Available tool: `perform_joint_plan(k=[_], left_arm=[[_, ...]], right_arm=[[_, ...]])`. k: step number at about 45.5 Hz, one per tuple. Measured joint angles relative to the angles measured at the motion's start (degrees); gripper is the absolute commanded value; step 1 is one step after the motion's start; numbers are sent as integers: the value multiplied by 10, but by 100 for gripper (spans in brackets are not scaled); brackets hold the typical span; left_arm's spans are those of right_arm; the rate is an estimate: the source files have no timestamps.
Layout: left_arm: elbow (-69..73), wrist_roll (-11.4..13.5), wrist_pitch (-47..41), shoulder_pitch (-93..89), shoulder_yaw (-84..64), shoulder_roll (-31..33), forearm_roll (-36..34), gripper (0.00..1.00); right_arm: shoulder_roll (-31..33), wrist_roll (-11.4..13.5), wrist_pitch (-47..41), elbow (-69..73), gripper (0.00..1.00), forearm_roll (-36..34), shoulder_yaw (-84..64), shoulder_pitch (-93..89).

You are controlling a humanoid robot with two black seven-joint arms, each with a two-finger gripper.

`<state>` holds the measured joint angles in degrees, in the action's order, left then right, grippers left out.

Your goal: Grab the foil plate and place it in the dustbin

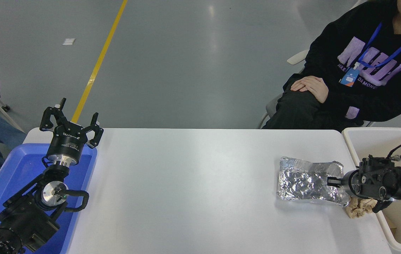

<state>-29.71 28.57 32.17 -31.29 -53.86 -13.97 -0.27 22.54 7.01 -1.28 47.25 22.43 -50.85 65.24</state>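
Right end effector (pixel 331 181) comes in from the right edge, low over the bench (pixel 193 183), fingertips at the right edge of the foil (pixel 303 183). Looks clamped on that edge, fingers drawn in to a narrow tip with foil around them; from this angle I can't see the pinch line itself. Foil lies on the bench near its right end, mostly flat, wrinkled, right side crumpled toward the fingers. Bin (pixel 354 141) stands just beside the bench's right end, open top, well within reach. Tan paper wad (pixel 358 207) sits touching or just under the foil's near right corner, below the wrist.

Left end effector (pixel 70 123) parked over the blue tray (pixel 6 183), fingers apart.

My read on doing this step well:
- Confirm the grip is on metal, not just a fold; thin foil tears or slips out.
- Lift straight up first so the foil plate clears the bench and doesn't drag the wad along.
- Expect the free end to droop; raise it enough to clear the bin rim.
- Carry right, release well inside the bin, not over the rim.

Person seated at the far right, hands (pixel 310 86) in lap, away from the bench.
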Motion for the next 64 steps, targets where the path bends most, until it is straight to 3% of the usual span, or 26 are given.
perform_joint_plan(k=[11,22,30,37,44,64], left_arm=[[0,0,0,0,1,0,0,98],[0,-1,0,0,1,0,0,98],[0,-1,0,0,2,0,0,98],[0,-1,0,0,2,0,0,98],[0,-1,0,1,2,0,0,98],[0,-1,0,1,1,0,0,98]], right_arm=[[4,-1,-2,70,0,-21,-39,59],[25,-9,-42,233,0,-39,-99,202],[40,-26,-152,339,0,-56,-124,339],[53,-51,-286,383,0,-82,-135,454],[69,-64,-366,407,0,-110,-146,562],[103,-74,-428,427,0,-168,-238,767]])
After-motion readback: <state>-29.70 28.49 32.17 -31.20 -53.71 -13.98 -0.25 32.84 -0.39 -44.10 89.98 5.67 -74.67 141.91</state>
